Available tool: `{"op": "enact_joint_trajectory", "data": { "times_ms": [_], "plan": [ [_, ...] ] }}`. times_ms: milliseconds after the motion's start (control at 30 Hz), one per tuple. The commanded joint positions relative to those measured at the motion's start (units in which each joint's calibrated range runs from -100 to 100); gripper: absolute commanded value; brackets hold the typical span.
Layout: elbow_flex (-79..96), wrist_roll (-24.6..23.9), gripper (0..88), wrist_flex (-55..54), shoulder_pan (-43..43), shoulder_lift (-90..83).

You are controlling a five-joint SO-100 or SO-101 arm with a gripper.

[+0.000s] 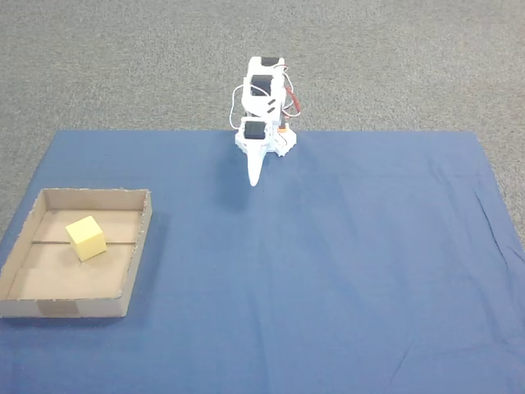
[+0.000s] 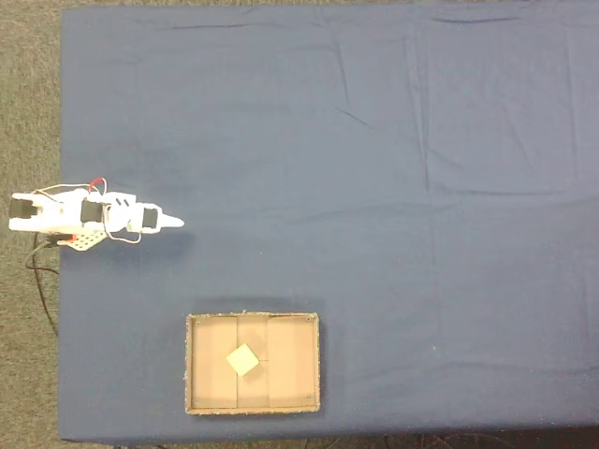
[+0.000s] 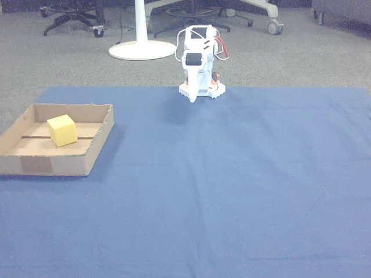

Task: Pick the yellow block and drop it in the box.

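1. The gripper (image 1: pixel 256 179) looks clenched on nothing: its fingers taper together to one white point with no gap that I can make out, and the arm is folded up at the far edge of the blue cloth (image 1: pixel 328 263).
2. The block (image 1: pixel 86 237) already lies in the box (image 1: pixel 139 246), on the floor near the seam line. In the fixed view from the front, that is well off to the left of the gripper and nearer the camera. It touches no wall.
3. By this layout the drop looks done, so I judge the main risk to be any needless further reach, which could nudge the low cardboard wall and slide the light box across the cloth.
4. If the gripper went into the box again, closed fingers could push the block rather than take it, or tip it over the shallow rim.
5. The cloth shows faint creases (image 2: pixel 426 140). A box dragged over them might catch and skew.
6. Red wires (image 3: pixel 223 49) high on the arm hang loose, and a swing of the arm might snag them.
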Motion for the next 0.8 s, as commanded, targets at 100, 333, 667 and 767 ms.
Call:
{"op": "enact_joint_trajectory", "data": {
  "times_ms": [100,333,667,767],
  "plan": [
    [0.9,0.3,0.2,0.2,-3.1,0.1],
    [0.9,0.4,0.2,0.0,-6.5,0.2],
    [0.9,-0.1,0.2,-0.1,-8.1,0.2],
    [0.9,-2.0,0.2,-0.1,-7.9,0.2]
  ]
}}
